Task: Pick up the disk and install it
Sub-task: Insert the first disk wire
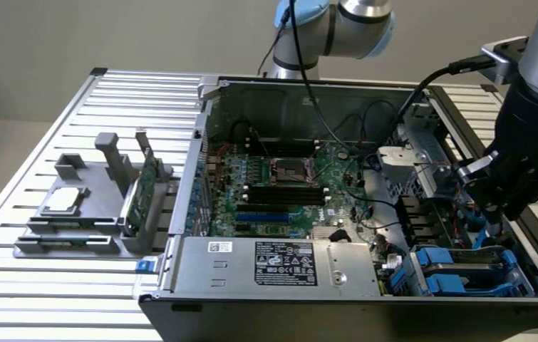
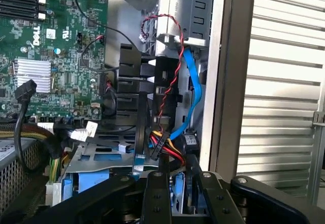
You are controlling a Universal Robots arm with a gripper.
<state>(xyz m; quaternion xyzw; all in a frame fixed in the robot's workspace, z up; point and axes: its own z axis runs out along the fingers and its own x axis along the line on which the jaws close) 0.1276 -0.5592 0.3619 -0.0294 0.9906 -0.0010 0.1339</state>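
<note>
Claw: My black claw [image 1: 499,211] hangs inside the open computer case [image 1: 278,303], along the case's edge on the exterior view's right, pointing down.
Grip: It is partly closed; I cannot tell whether it is clamped on anything.
Disk: The disk [image 1: 440,274], its blue rails showing, sits in the drive bay at the case's near corner on the exterior view's right, just below the claw. Whether the two touch, I cannot tell.
Cables: On my wrist camera, a flat blue cable [image 2: 190,92] and a twisted red-and-black wire [image 2: 167,66] run down beside a black plastic shroud [image 2: 129,82].
Motherboard: The green motherboard [image 1: 278,178] lies flat on the case floor, with a finned silver heatsink [image 2: 33,74] on it.
Power supply: A grey power supply [image 1: 278,263] with a printed label lies along the case's near edge, just beside the drive bay.
Holder: A grey holder [image 1: 78,221] stands near the desk's edge on the exterior view's left, beside the case. It carries a thin green circuit card [image 1: 145,189] upright on edge and a small silver square piece [image 1: 64,201] lying flat.
Desk: The slatted metal desk [image 1: 60,299] carries both case and holder.
Arm: A blue-capped arm joint [image 1: 345,21] rises at the desk's far edge.
</note>
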